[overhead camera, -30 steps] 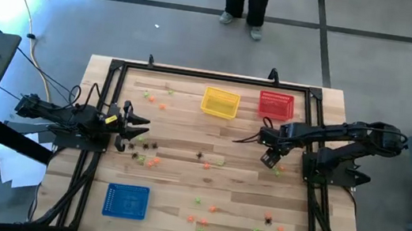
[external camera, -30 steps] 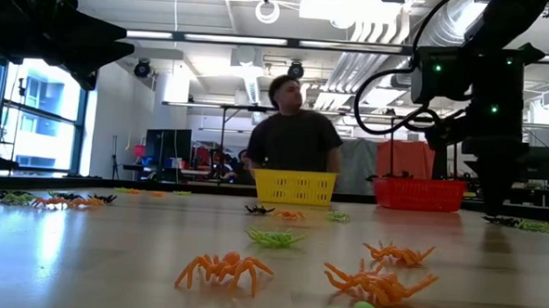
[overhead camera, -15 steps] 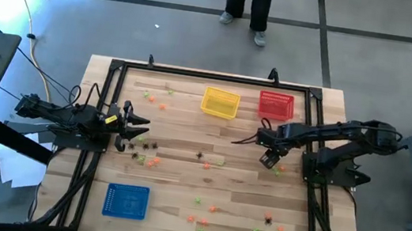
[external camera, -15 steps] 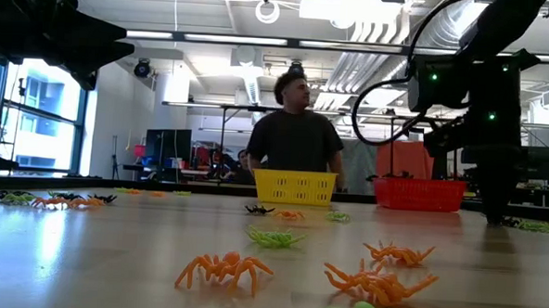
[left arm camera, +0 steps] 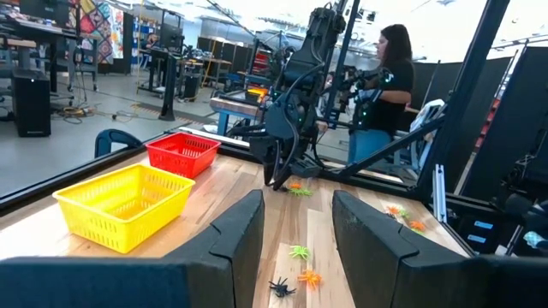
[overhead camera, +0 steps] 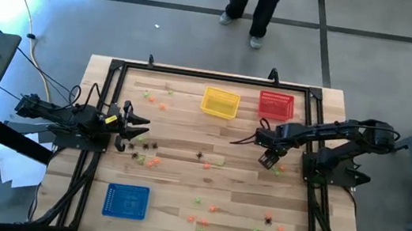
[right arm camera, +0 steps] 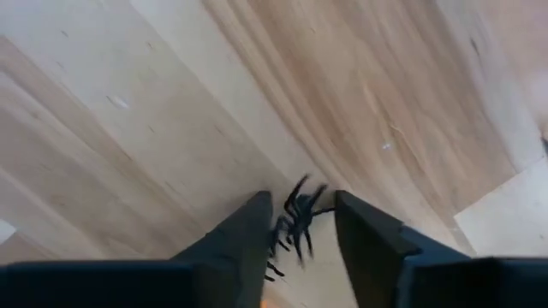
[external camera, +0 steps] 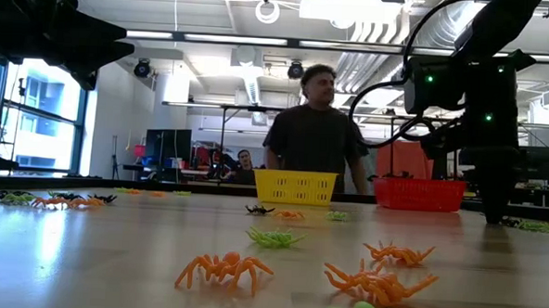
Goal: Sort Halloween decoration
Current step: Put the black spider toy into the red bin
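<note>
The black spider [right arm camera: 295,224] is seen between the right claw [right arm camera: 300,231]'s half-open fingers on the desk [right arm camera: 128,128], and it could be pinched by one thin leg and dropped, while the left claw [left arm camera: 295,231] is kept open.

The table [overhead camera: 183,168] is pale, smooth planked wood with a faint sheen. The yellow basket [left arm camera: 124,205] is glossy plastic mesh. The spider trinkets [external camera: 223,268] look like shiny moulded plastic.

Even bright overhead light in high view, soft short shadows on the table [overhead camera: 183,168]. Low view: arms backlit, near-black silhouettes against ceiling lamps; sheen on wood around the yellow basket [external camera: 294,186]; nearest trinkets soft. Right wrist view motion-blurred throughout. Left wrist view sharp, windows blown out.
</note>
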Robot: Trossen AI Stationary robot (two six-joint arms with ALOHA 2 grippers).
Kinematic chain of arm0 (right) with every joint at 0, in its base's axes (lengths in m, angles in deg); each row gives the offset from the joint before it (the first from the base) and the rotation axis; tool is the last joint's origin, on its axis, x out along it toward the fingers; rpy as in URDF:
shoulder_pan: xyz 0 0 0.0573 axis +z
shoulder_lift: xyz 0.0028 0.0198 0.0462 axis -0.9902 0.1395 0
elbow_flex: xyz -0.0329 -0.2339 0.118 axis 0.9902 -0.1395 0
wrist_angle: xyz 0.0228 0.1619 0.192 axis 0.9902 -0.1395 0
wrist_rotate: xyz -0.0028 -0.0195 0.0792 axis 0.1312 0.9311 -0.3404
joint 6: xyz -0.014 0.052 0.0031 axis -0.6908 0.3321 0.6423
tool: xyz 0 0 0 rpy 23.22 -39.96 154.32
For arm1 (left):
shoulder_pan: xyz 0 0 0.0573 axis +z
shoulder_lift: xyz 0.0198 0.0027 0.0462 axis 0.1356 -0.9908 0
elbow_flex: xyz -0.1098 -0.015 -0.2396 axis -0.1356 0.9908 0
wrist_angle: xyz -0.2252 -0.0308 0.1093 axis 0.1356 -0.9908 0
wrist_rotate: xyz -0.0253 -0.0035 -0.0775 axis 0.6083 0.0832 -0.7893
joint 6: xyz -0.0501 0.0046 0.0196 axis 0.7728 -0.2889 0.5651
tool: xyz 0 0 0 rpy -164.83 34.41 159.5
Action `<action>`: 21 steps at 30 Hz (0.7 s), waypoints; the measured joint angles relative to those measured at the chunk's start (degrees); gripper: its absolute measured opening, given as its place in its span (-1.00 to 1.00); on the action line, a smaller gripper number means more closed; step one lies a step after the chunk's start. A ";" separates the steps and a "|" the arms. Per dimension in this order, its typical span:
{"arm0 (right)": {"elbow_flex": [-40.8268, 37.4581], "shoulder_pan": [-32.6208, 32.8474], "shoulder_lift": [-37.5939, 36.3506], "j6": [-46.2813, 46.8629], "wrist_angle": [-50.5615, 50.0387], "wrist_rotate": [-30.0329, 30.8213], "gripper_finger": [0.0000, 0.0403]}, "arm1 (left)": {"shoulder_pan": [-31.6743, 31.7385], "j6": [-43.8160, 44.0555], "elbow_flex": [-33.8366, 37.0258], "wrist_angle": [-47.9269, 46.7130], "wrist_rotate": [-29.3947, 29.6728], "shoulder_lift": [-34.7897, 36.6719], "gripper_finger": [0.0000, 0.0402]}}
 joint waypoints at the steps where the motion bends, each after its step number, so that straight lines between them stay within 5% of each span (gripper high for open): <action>1: -0.01 0.01 0.02 0.04 0.10 -0.15 -0.48 | 0.00 -0.01 0.01 0.01 0.01 0.02 -0.36; 7: -0.11 0.01 0.11 0.70 0.29 0.16 -0.94 | 0.02 -0.02 0.00 0.00 0.00 0.02 -0.36; 21: 0.65 0.00 0.22 0.74 -1.64 0.78 -0.97 | 0.02 -0.01 0.01 0.00 0.01 0.02 -0.36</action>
